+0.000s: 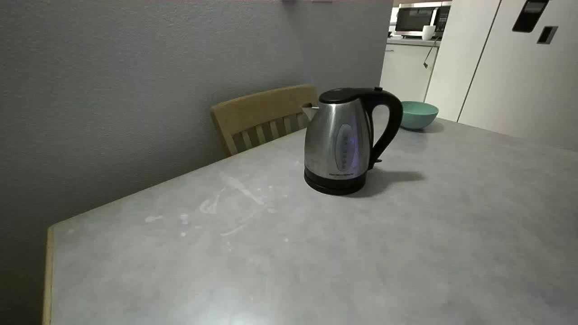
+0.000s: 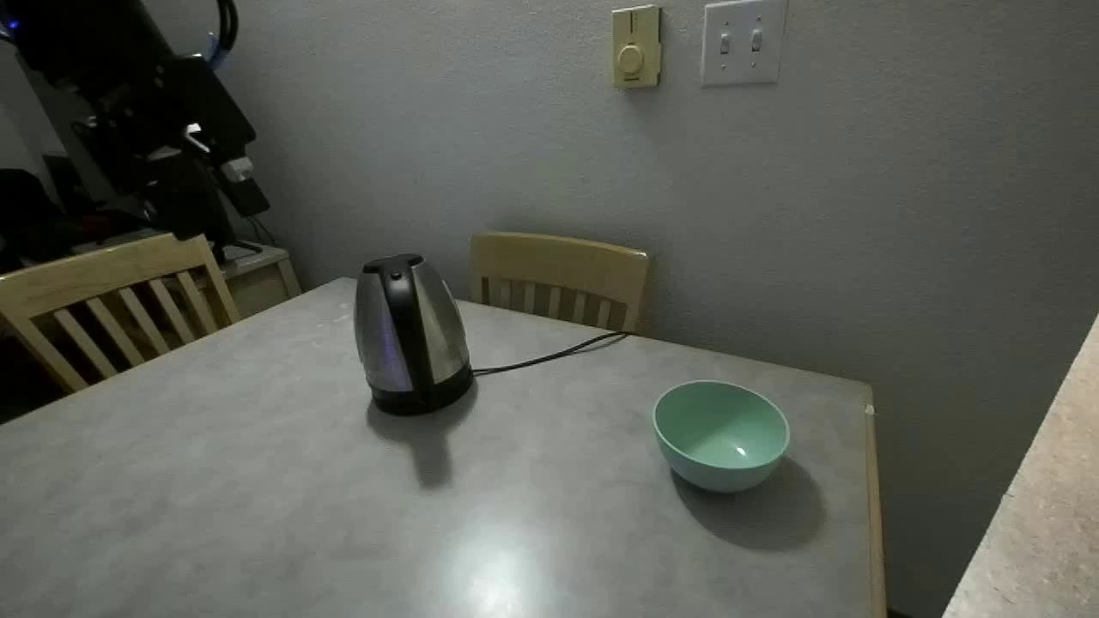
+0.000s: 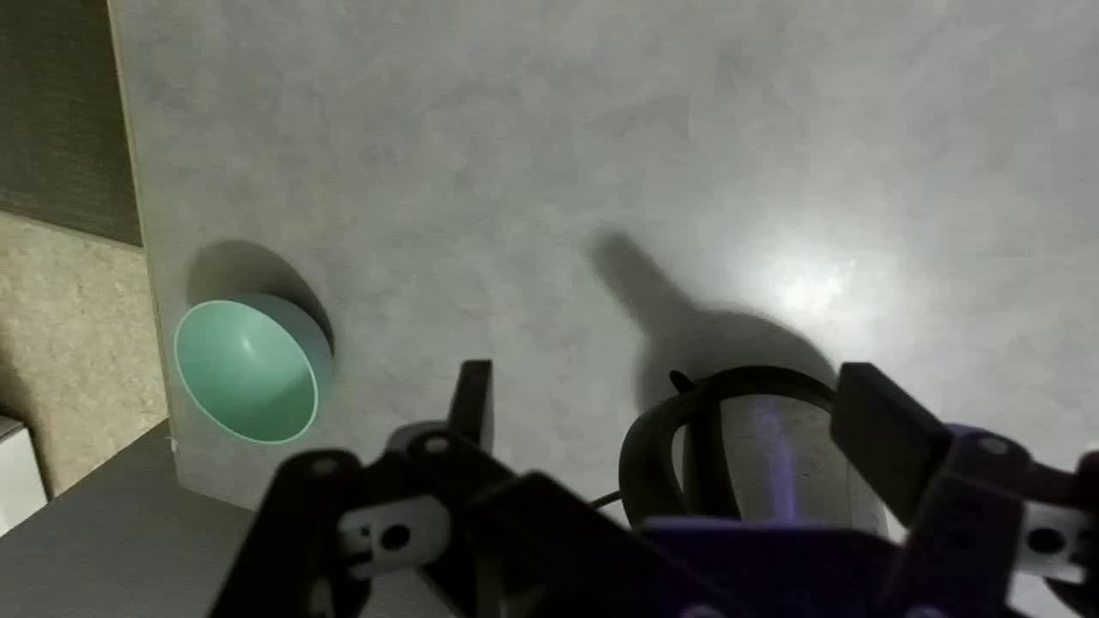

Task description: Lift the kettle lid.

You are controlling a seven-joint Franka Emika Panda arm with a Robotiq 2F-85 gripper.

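The fingers (image 3: 889, 438) hung spread, well apart from the kettle (image 1: 335, 144). Its lid (image 1: 338, 95) sat closed, the lifting not yet done.

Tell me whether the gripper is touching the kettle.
Apart. In the wrist view the gripper hides part of the kettle, but an exterior view shows grey wall between them.

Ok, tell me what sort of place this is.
Probably a kitchen or eating area: a silver and black electric kettle stands on a grey-topped table, and a black-fronted microwave shows in the background. Whether it belongs to a home or a workplace, I cannot tell.
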